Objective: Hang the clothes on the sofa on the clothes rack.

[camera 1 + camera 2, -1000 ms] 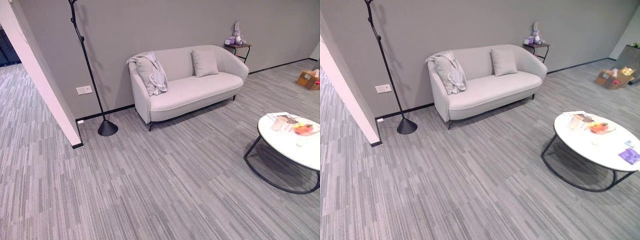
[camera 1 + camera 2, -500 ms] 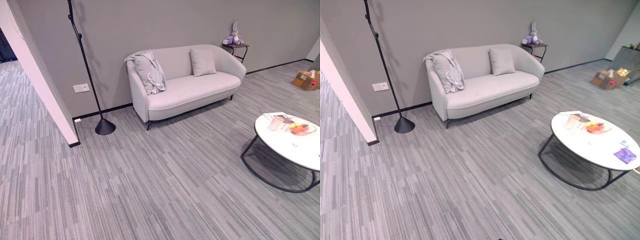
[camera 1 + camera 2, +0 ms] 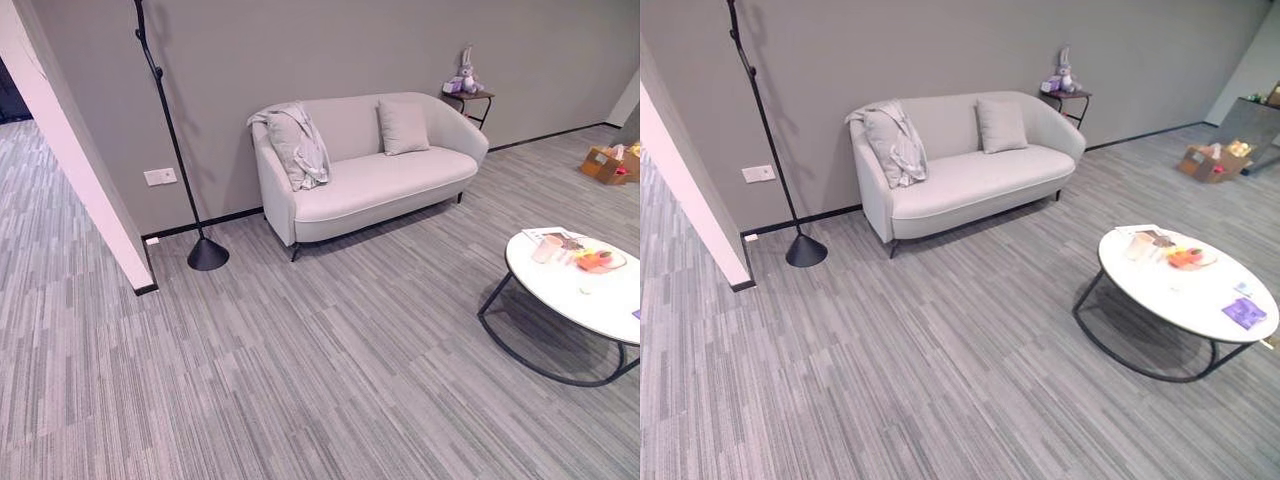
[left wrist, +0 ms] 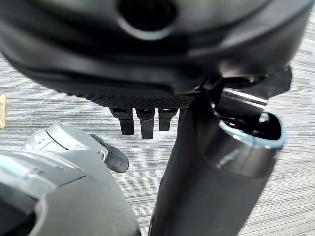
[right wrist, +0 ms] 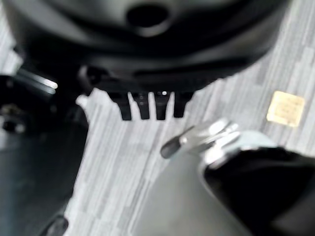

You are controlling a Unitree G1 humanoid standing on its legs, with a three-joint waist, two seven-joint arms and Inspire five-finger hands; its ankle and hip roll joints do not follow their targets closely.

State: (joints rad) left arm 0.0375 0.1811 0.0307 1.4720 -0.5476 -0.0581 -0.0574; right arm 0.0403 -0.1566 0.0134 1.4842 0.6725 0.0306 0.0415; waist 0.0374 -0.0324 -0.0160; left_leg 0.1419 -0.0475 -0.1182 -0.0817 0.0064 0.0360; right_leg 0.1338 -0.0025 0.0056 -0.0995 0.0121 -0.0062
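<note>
Grey garment waits on the sofa arm, both hands empty.

A soft light-grey cloth garment (image 3: 293, 142) hangs draped over one end of the pale-grey two-seat fabric sofa (image 3: 380, 180), the end nearest the tall thin black metal clothes rack (image 3: 178, 150) just beside it. It looks light, limp, likely to slide and bunch; best pinched at the bunched top fold on the sofa arm. The left hand (image 4: 141, 120) and right hand (image 5: 147, 105) hang over bare floor, fingers straight and apart, holding nothing.
</note>
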